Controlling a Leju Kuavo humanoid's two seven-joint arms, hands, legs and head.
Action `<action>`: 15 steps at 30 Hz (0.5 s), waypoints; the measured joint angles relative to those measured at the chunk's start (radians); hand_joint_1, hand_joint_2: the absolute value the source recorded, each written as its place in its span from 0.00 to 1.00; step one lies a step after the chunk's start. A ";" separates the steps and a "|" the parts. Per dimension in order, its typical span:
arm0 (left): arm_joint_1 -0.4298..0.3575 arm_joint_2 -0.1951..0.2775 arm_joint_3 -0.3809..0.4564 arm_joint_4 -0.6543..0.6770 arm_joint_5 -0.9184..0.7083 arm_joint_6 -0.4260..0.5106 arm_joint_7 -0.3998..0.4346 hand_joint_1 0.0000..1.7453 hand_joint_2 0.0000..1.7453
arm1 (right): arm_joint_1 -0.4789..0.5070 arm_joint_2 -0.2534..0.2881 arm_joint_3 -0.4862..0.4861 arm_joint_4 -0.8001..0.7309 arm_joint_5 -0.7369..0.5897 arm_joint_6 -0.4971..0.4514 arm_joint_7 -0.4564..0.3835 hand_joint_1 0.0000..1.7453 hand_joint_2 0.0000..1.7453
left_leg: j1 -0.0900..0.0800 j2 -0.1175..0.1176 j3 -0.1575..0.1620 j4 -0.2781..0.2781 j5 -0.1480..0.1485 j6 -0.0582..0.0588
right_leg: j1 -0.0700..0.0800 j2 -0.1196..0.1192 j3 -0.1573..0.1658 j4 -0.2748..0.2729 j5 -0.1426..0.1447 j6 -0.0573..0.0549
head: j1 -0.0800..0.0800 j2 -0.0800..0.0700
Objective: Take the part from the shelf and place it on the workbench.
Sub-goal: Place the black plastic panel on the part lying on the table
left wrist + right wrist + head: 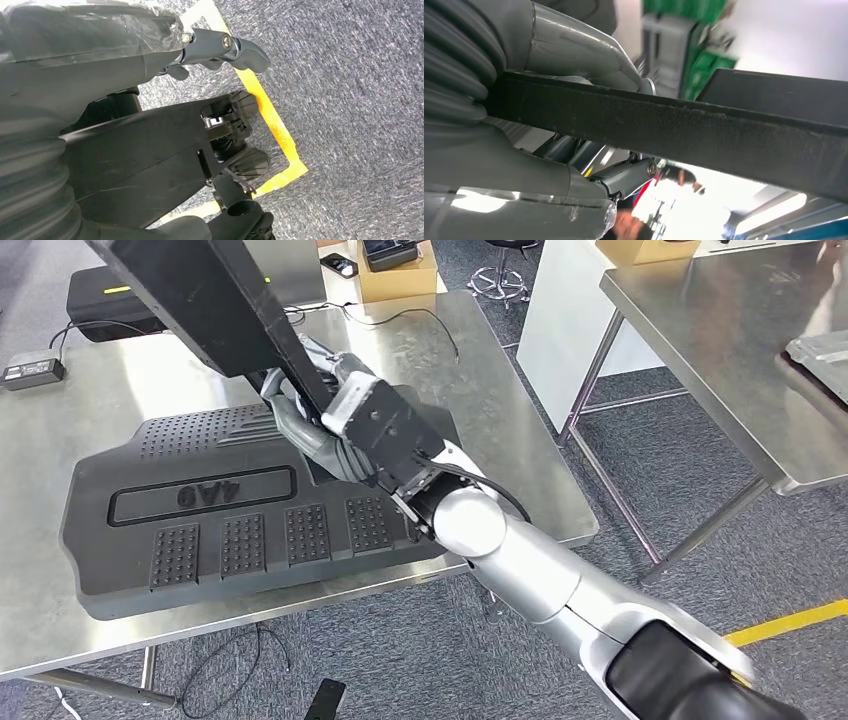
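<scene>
My right hand (345, 425) reaches over the steel workbench (490, 390) and grips the lower edge of a long black frame (195, 295), which rises tilted toward the upper left. In the right wrist view the frame's edge (684, 125) runs between the grey thumb and the darker fingers. Under the hand, a large black moulded part (220, 515) with studded patches and raised lettering lies flat on the workbench. My left hand (220, 130) hangs over grey carpet, fingers apart and holding nothing.
A power adapter (30, 368) with its cable and a black case (105, 300) sit at the bench's far left, a cardboard box (398, 275) at the back. A second steel table (720, 330) stands to the right across a carpeted aisle. Yellow tape (790, 622) marks the floor.
</scene>
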 joint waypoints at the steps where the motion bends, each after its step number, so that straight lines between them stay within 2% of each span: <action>1: 0.000 0.000 -0.001 0.000 -0.002 0.000 0.000 0.00 1.00 | -0.010 0.004 0.003 0.013 0.036 -0.017 0.024 1.00 1.00 | 0.000 0.000 0.000 0.000 0.000 0.000 | 0.000 0.000 0.000 0.000 0.000 0.000 | 0.000 0.000; 6: -0.002 -0.002 -0.004 0.000 -0.028 -0.010 -0.005 0.00 1.00 | -0.123 0.038 0.035 0.140 0.255 -0.059 0.172 1.00 1.00 | 0.001 0.001 0.000 -0.001 0.001 -0.002 | 0.001 0.000 -0.002 0.002 0.000 0.000 | -0.001 0.000; 11: -0.003 -0.005 -0.004 0.000 -0.063 -0.032 -0.039 0.00 1.00 | -0.194 0.072 0.074 0.278 0.424 -0.072 0.268 1.00 1.00 | 0.001 0.000 0.000 -0.001 0.001 -0.002 | 0.001 -0.001 -0.001 0.002 0.000 0.000 | -0.001 0.000; 15: -0.003 -0.006 -0.004 0.000 -0.088 -0.040 -0.055 0.00 1.00 | -0.208 0.092 0.107 0.376 0.520 -0.069 0.317 1.00 1.00 | 0.001 0.000 0.000 -0.001 0.002 -0.002 | 0.001 0.000 -0.001 0.002 0.000 -0.001 | 0.000 0.000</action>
